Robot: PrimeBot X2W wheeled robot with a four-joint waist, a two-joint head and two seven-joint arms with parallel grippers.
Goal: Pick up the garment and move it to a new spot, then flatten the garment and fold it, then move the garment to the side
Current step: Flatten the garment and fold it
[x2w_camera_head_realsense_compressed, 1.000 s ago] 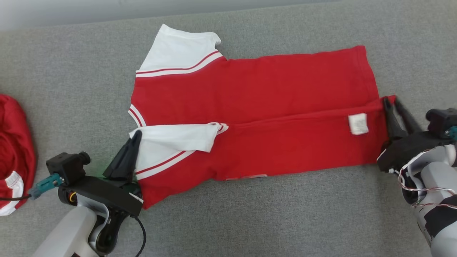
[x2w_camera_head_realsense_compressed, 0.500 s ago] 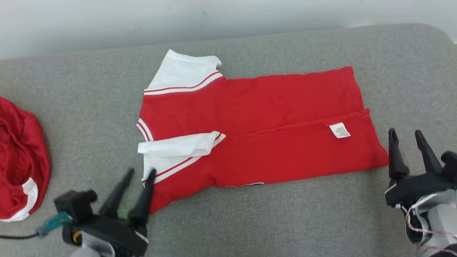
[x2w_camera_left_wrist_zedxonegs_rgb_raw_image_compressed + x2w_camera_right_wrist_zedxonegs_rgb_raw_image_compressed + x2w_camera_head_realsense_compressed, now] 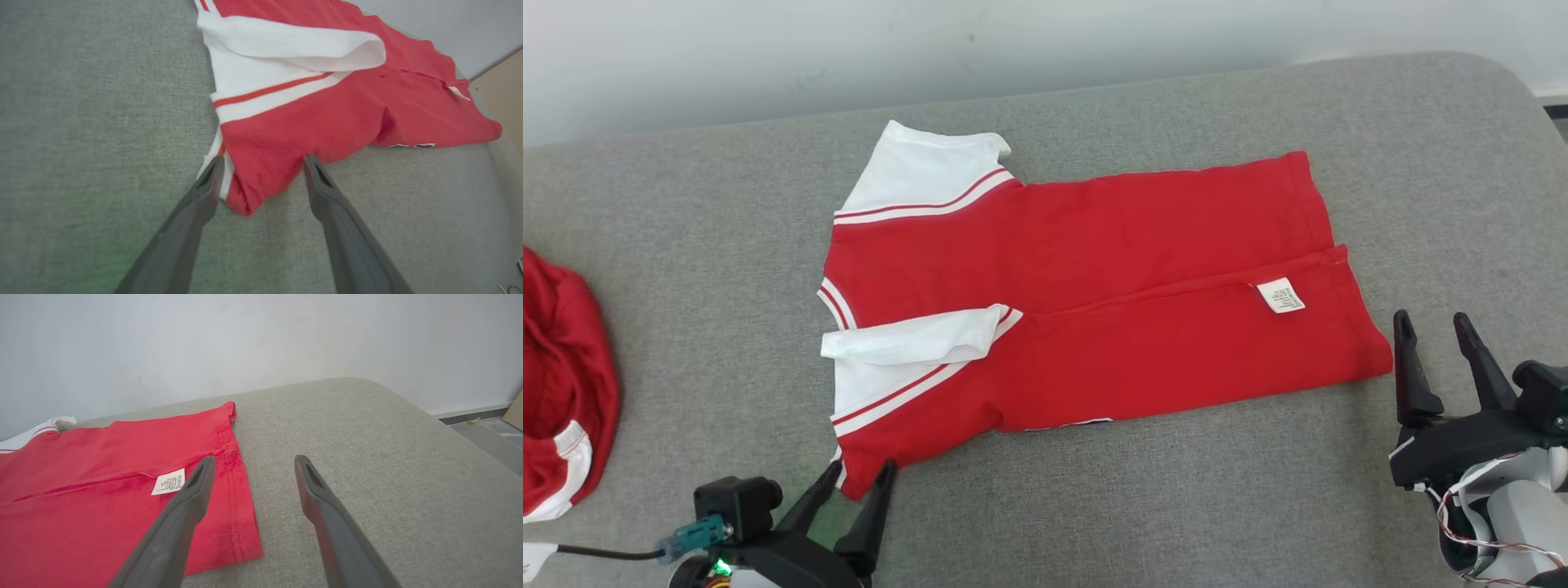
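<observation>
The garment (image 3: 1094, 269) lies half-folded on the grey cushion (image 3: 686, 204), its long axis running left to right. The open left pincer (image 3: 862, 467) straddles its near corner. The open right pincer (image 3: 1431, 317) stands empty just beside the hem.

1. A wide grey seat (image 3: 686, 245) of coarse woven cloth spans the scene from left to right, flat and plain.
2. Its far right corner (image 3: 1494, 82) is rounded, and the edge curves down there.
3. A pale, bare wall (image 3: 768, 57) stands just behind the seat's far edge, with a few faint marks on it.
4. At the far right, a white skirting (image 3: 470, 409) runs along the foot of the wall, above a grey floor (image 3: 490, 437).
5. A tan board (image 3: 515, 412) shows at the right edge by the floor; what it is cannot be told.
6. The light is soft and even, with no hard shadows.
</observation>
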